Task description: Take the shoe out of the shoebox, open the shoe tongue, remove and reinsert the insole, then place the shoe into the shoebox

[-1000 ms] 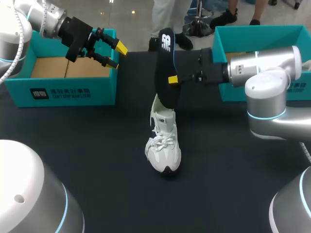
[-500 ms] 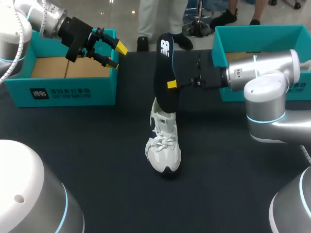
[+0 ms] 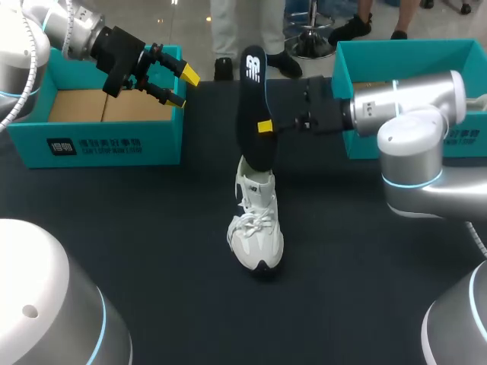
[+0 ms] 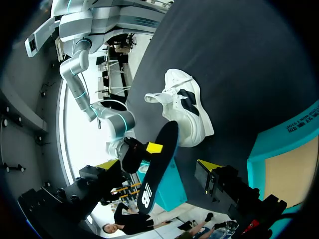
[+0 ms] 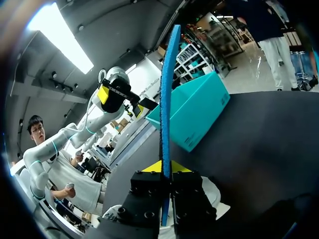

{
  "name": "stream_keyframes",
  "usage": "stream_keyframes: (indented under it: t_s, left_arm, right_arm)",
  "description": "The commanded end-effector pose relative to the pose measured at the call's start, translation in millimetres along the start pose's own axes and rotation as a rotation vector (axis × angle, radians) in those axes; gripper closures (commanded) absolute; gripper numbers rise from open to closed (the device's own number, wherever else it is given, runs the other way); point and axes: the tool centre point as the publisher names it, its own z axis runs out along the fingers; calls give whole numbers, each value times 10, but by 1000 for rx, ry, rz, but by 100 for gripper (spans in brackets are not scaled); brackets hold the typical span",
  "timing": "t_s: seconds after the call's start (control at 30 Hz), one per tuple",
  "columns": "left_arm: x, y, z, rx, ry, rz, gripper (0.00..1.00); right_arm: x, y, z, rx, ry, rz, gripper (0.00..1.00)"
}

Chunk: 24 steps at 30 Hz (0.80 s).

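Note:
A white shoe (image 3: 256,228) stands on the black table, toe toward me. A black insole (image 3: 251,106) stands almost upright above the shoe's heel, its lower end at the shoe's opening. My right gripper (image 3: 266,126) is shut on the insole's edge about halfway up. In the right wrist view the insole (image 5: 166,99) shows edge-on, blue, clamped between the fingers of that gripper (image 5: 166,167), with the shoe (image 5: 215,195) below. My left gripper (image 3: 179,85) hangs open and empty over the right end of the left shoebox (image 3: 106,144). Its wrist view shows the shoe (image 4: 183,107) and the insole (image 4: 157,169) ahead.
A second teal box (image 3: 358,72) stands at the back right, behind my right arm. The left shoebox holds brown cardboard. The dark table top (image 3: 167,251) spreads around and in front of the shoe.
My right gripper has carried the insole slightly to the left and kept it about as upright as before over the shoe's heel. The left arm and the shoe have not moved.

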Motion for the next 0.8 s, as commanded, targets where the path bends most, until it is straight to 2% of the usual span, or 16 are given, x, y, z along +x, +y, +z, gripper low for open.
stream_keyframes:
  t_s: [0.03,0.2,0.5,0.8]
  left_arm:
    - [-3,-1,-3,1,3,1,0]
    - [-3,-1,-3,1,3,1,0]
    - [-3,-1,-3,1,3,1,0]
    - [-3,-1,-3,1,3,1,0]
  right_arm:
    - [-64,15,89,-1,10,1,100]
    - [-66,-67,129,-8,15,6,100]
    - [-10,-209,112,-70,-6,-64,100]
    - [-9,-332,176,-72,11,-48,100]
